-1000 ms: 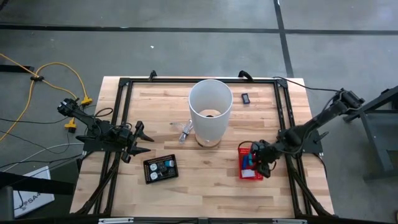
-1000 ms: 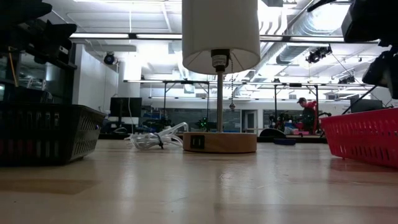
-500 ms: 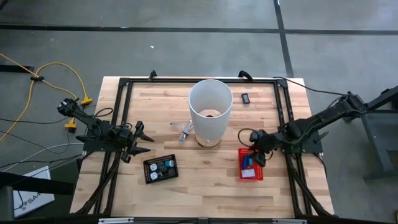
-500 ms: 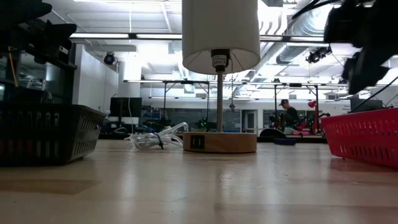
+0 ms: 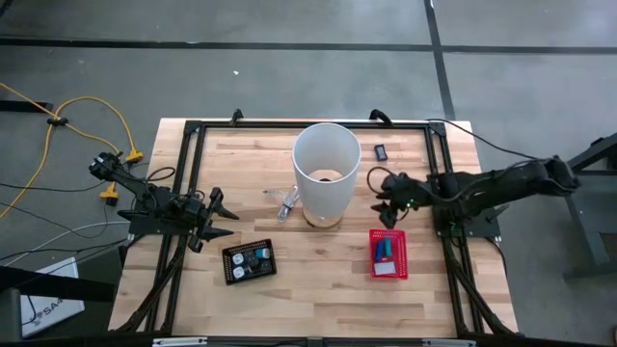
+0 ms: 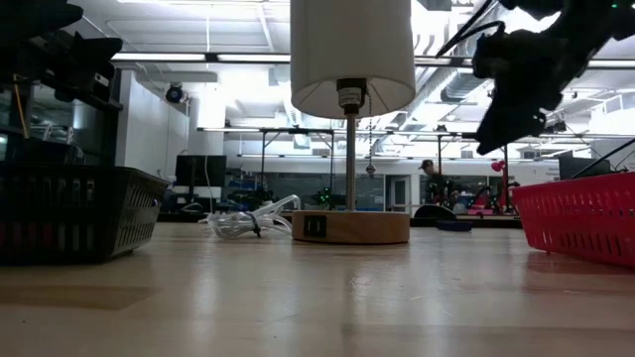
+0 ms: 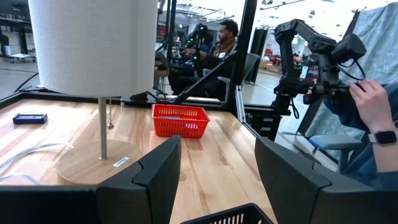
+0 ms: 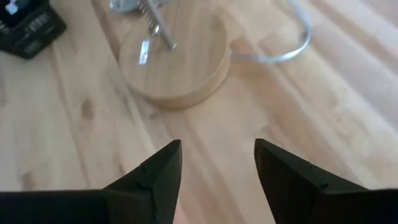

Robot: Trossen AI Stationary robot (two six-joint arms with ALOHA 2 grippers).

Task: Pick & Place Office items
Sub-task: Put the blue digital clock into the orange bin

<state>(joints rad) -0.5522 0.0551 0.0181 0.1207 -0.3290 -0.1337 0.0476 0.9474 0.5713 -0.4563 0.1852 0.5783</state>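
Table [image 5: 289,289] top is bare wood inside a black frame; the lamp [image 5: 326,173] sits mid-table, and from above its white shade hides nearly all of the round wooden base [image 6: 350,226]. Only the low and wrist views show the base and stem properly. Red mesh basket [image 5: 388,253] sits right of the lamp toward the front edge, long axis running front-to-back; inside, a short blue stick [image 5: 385,248] lies along that same axis with a white piece [image 5: 387,269] at the front end, other contents too small to make out. In the low view the basket wall hides everything inside. Black tray [image 5: 249,260] sits front-left of the lamp, slightly rotated, holding small white and teal bits [image 5: 253,257] that can't be told apart. A small dark flat item [image 5: 381,151] lies near the back edge right of the lamp, long axis front-to-back. Clear cable [image 5: 287,204] is bundled just left of the base. Right gripper [image 5: 389,196] hangs above the table between lamp and basket, fingers apart, nothing between them, base visible below it in the right wrist view. Left gripper [image 5: 218,216] is parked at the left table edge, fingers spread, empty. A person's hand [image 7: 373,102] and sleeve are cut off at the left wrist view's edge.
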